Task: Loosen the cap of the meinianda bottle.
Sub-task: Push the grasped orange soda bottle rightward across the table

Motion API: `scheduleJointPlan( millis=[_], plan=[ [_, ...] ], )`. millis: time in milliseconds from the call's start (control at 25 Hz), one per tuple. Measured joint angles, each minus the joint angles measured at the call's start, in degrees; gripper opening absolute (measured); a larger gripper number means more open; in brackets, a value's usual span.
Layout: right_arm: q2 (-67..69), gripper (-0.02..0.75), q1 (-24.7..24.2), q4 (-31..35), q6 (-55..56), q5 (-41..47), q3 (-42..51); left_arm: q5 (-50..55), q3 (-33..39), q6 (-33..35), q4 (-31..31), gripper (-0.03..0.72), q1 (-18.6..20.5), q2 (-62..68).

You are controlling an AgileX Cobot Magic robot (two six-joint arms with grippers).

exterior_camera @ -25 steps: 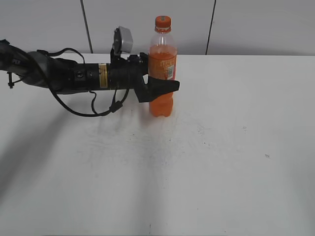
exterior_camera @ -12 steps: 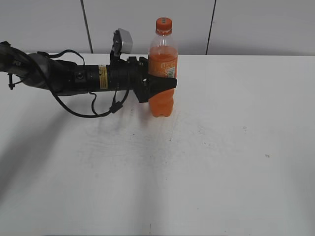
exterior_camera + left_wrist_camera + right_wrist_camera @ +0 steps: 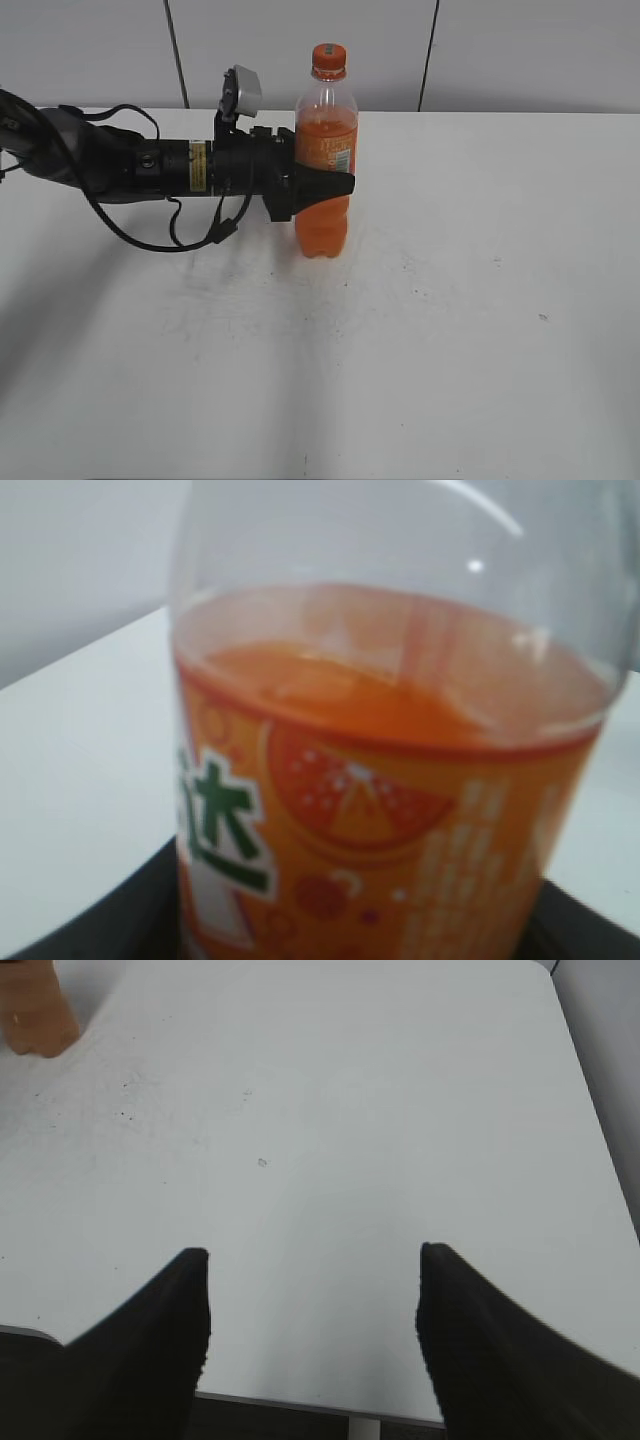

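on top of the meinianda bottle (image 3: 325,150) the cap (image 3: 329,55) sits untouched, the bottle upright toward the back of the desk (image 3: 450,300). left fingers (image 3: 335,187) clamp its waist; that grip looks worth keeping firm. right fingers (image 3: 312,1300) hang spread wide, empty, well apart, and should close squarely over the cap.

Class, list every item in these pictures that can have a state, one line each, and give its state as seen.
meinianda bottle: upright on the table, partly full of orange drink, clamped at its waist.
cap: seated on the neck, nothing touching it.
left gripper: shut on the bottle's waist.
right gripper: open, empty, above the table's near edge, away from the bottle.
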Motion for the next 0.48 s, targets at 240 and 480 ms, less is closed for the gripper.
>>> scheduleJointPlan(
  millis=[240,480],
  plan=[
    [0.00,0.491,0.00,0.00,0.00,0.00,0.00,0.31,10.17,2.81,0.66,0.415,-0.13,-8.45],
    [0.00,0.491,0.00,0.00,0.00,0.00,0.00,-0.01,20.53,8.54,-1.63,0.415,-2.74,-16.86]
  ],
)
